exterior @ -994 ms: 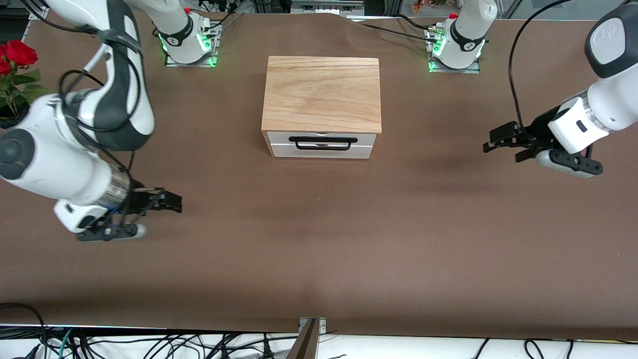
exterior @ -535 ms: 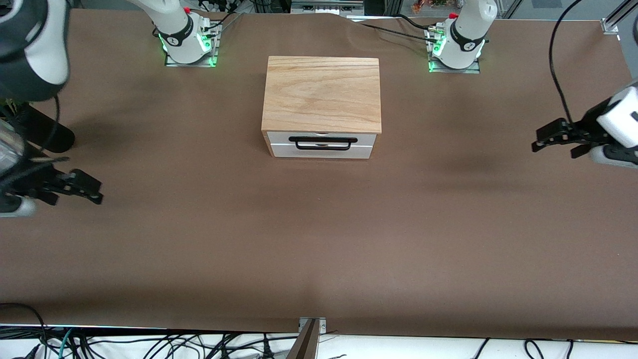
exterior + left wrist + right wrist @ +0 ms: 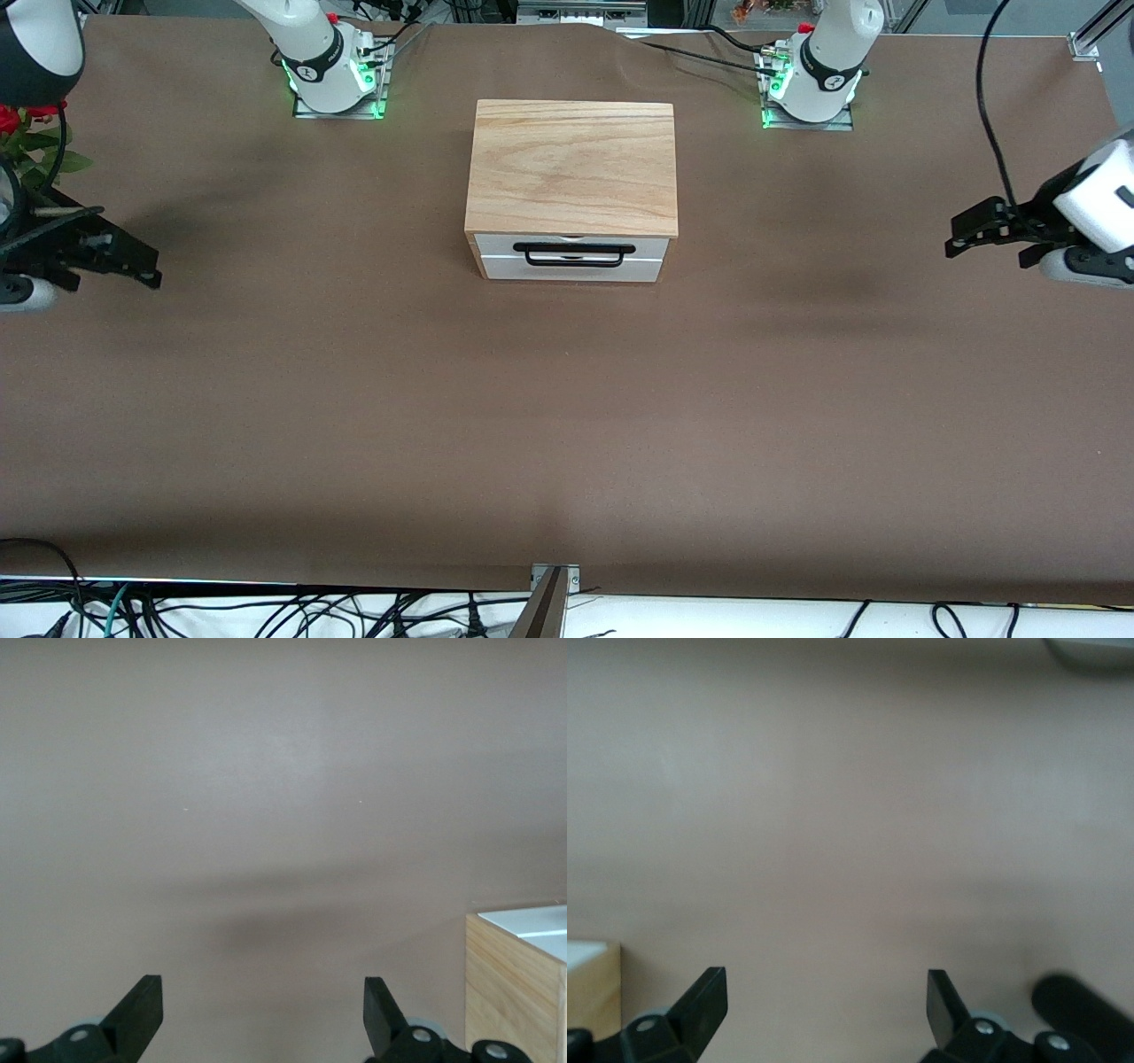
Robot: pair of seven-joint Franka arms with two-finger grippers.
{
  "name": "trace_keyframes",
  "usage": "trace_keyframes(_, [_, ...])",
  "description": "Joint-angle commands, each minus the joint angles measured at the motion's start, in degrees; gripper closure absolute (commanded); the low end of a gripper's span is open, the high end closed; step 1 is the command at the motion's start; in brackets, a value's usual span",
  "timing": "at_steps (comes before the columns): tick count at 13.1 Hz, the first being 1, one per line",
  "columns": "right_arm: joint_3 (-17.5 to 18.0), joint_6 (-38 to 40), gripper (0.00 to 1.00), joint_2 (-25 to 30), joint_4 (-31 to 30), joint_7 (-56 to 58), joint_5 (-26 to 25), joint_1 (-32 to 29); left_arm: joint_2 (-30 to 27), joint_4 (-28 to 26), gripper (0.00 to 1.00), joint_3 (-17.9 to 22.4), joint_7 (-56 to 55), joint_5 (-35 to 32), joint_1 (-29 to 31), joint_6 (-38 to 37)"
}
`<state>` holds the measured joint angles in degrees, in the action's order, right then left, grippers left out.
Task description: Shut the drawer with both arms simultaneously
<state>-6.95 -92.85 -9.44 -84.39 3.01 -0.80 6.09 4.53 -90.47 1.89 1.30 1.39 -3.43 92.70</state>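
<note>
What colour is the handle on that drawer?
Black, on the white drawer front; the handle shows best in the front view.

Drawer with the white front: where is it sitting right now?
In the front view, the white-fronted, black-handled drawer sits in the light oak box, mid-table between the arm bases, facing the front camera.

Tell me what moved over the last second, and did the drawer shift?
Both arms pulled away from the box: the right gripper swung out to its own end of the table, the left gripper likewise to its end. Both are open and empty. The drawer and oak box stayed put, drawer shut.
</note>
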Motion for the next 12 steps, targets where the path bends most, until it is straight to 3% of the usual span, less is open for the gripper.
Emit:
trace_keyframes(1, [1.5,1.6,0.00,3.2,-4.4,0.5,-0.5,-3.7,-0.7,1.7,0.00,-1.5,-6.0,-3.6,-1.2,-2.4])
trace_keyframes(4, [1.5,4.6,0.00,3.1,-4.1,0.2,-0.5,-5.2,-0.7,1.5,0.00,1.4,-5.8,-3.6,-3.6,-2.4])
trace_keyframes(12, [1.7,3.7,0.00,-0.5,2.0,-0.1,-0.8,-0.6,-0.3,1.4,0.00,1.5,-6.0,-3.6,-3.6,-2.4])
